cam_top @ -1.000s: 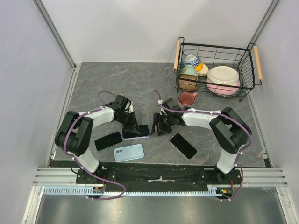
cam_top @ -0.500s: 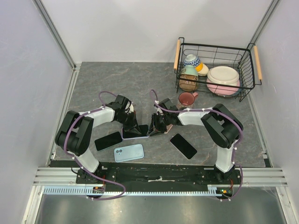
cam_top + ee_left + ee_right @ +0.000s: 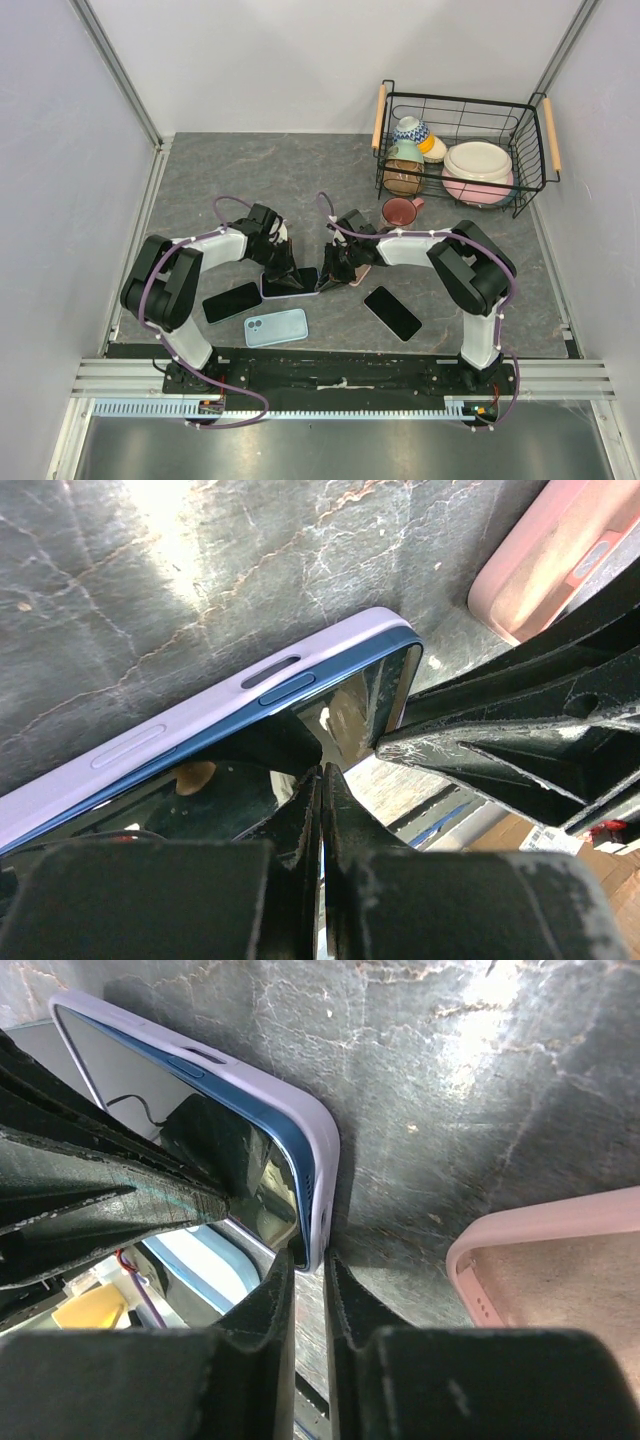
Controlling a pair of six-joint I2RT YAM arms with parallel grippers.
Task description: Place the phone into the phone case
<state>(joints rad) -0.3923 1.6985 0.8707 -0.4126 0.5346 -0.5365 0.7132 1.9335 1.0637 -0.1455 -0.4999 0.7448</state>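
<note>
Blue-framed phone (image 3: 130, 1070), glossy dark screen up, sits in a lavender case (image 3: 220, 705), flat on the dark marbled bench (image 3: 230, 170), centre-front. Blue edge shows above the case rim; side button cutouts are visible.

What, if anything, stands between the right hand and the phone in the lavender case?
Nothing visible does. The right hand flanks a corner of the lavender case, with the phone in it. The left hand, shut, rests on the screen beside it, and the pink case lies off to the side.
</note>
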